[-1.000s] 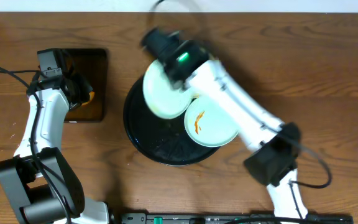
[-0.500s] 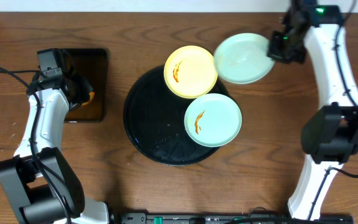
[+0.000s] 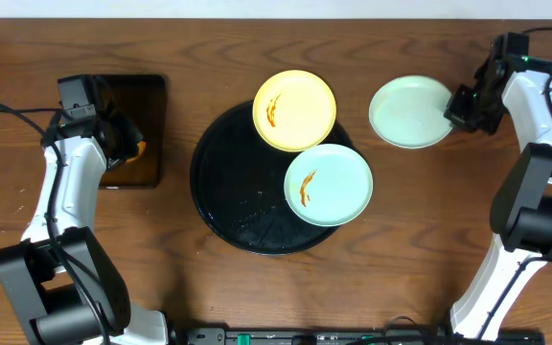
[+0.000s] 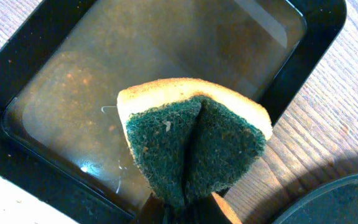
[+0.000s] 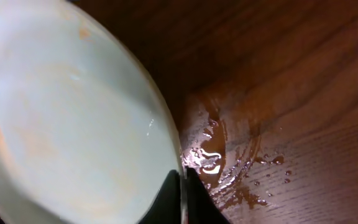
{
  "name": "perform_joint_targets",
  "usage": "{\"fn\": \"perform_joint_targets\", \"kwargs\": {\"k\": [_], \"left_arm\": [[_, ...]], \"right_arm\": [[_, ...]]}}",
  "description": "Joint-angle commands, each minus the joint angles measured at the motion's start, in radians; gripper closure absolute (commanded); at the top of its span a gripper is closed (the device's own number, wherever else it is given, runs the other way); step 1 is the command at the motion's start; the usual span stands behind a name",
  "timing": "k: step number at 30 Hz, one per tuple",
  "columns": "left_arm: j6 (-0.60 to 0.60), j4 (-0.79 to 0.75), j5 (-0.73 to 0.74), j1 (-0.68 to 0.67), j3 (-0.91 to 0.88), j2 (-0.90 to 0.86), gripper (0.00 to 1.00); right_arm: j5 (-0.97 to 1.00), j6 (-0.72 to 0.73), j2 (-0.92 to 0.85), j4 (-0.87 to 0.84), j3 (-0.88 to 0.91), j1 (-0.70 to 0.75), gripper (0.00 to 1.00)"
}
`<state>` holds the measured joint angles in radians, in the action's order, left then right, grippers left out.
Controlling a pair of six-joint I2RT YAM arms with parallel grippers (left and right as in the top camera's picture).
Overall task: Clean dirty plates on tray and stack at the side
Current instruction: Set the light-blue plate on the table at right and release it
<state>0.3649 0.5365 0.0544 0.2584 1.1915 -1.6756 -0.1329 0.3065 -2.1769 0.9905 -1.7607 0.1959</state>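
Reaching along the desk's [image 3: 448, 220] right edge, clamping the right pincer [image 3: 458, 107] on a mint plate's [image 3: 408, 112] rim, plate tilted just above the desk, right of the tray [image 3: 242, 206]. Bending left over the small tray [image 4: 61, 81], squeezing a folded sponge [image 4: 194, 149] in the left pincer [image 4: 182, 211]. Showing a yellow plate [image 3: 295, 110] and a streaked plate [image 3: 329, 185] face up, overhanging the tray's rim.

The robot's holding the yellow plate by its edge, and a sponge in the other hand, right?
No, the overhead view shows the right gripper holding a mint plate; the yellow plate sits on the tray. The left gripper does hold the sponge.
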Motion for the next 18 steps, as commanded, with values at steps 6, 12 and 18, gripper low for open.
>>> {"fn": "perform_joint_targets", "kwargs": {"k": [6,12,18], "left_arm": [[-0.013,0.000,0.006,0.005,0.005,-0.002,0.92],[-0.013,0.000,0.006,0.005,0.003,-0.002,0.93],[-0.013,0.000,0.006,0.005,0.003,-0.002,0.92]], "right_arm": [[-0.057,-0.018,0.067,0.117,-0.063,-0.014,0.82],[-0.351,-0.171,0.177,0.170,-0.140,-0.138,0.01],[-0.166,-0.132,0.161,0.053,-0.139,-0.373,0.02]]}}
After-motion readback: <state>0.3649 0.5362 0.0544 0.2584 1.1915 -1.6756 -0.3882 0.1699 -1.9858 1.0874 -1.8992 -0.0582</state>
